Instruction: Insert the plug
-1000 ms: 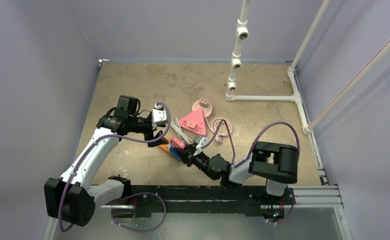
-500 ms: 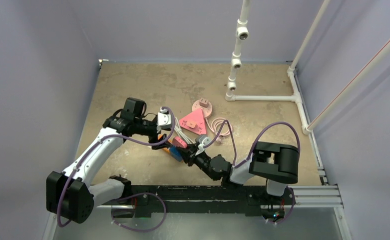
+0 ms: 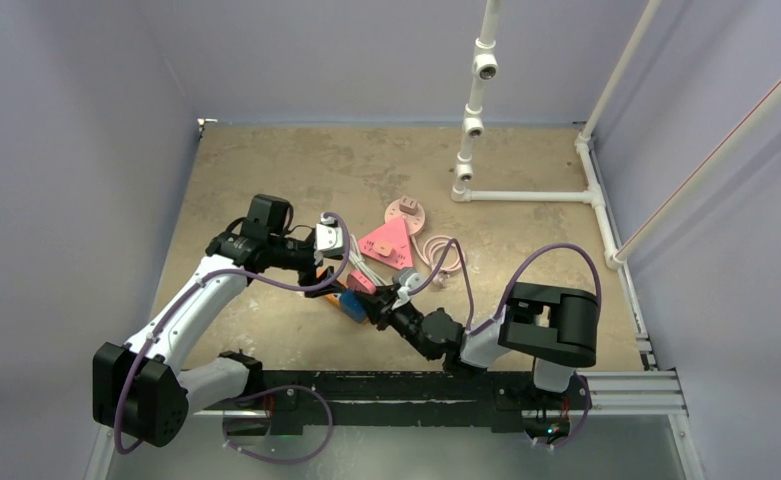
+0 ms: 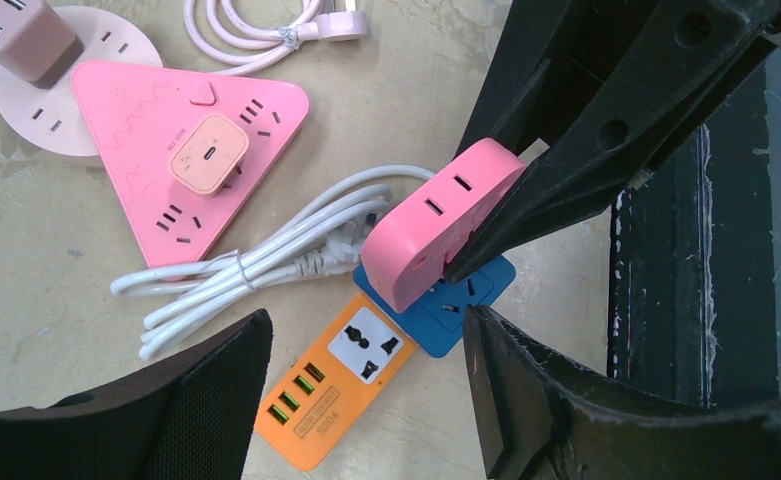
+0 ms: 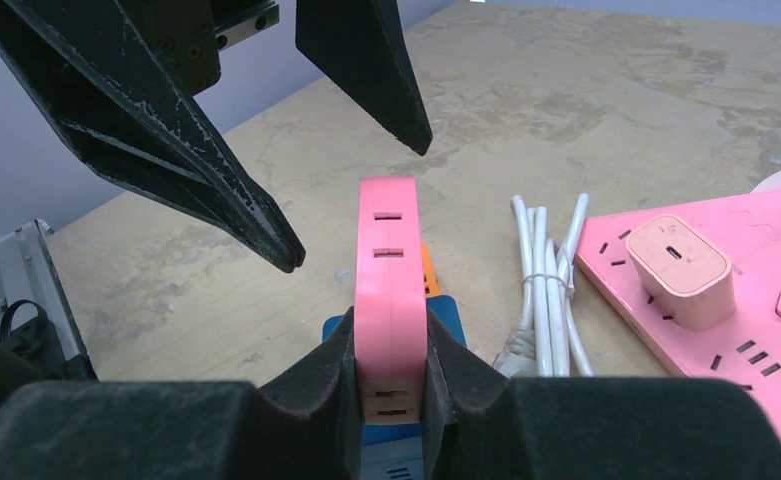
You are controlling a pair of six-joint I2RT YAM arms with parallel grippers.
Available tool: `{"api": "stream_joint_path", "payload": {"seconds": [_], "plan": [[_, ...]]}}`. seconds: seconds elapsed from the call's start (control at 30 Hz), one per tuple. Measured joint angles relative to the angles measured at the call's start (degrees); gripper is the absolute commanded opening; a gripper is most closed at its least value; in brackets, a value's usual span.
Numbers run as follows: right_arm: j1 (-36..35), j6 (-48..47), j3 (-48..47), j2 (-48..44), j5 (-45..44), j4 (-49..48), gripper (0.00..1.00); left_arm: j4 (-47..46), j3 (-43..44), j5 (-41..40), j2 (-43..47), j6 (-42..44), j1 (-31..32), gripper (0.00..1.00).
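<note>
Right gripper [image 5: 390, 345] pinches a smooth, rounded pink plug [image 5: 389, 250]. Left gripper [image 4: 366, 325] gapes empty above a seemingly plastic orange strip [image 4: 331, 395]

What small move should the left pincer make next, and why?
Probably move the open left pincer to the pink block to grasp it: the right pincer holds the pink block edge-on over the blue socket block.

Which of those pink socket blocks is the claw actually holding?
The small oblong pink block, pinched on edge in the right gripper over the blue adapter. The triangular strip and round strip lie flat on the table.
</note>
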State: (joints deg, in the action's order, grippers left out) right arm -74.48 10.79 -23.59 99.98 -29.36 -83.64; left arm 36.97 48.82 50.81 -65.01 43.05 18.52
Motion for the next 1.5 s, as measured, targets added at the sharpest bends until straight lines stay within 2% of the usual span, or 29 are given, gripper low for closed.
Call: {"api": "stream_joint_path", "payload": {"seconds": [1.07,1.5], "plan": [[0.2,-0.3,-1.0,1.0,0.0,1.7,0.00,-1.1,0.0,0.0,0.2,-1.1,0.0,0.67],[-1.0,-1.0,-2.6,1.0,-1.0,4.0,0.00,-7.0,0.2,0.4,0.5,-11.0,0.0,0.67]]}}
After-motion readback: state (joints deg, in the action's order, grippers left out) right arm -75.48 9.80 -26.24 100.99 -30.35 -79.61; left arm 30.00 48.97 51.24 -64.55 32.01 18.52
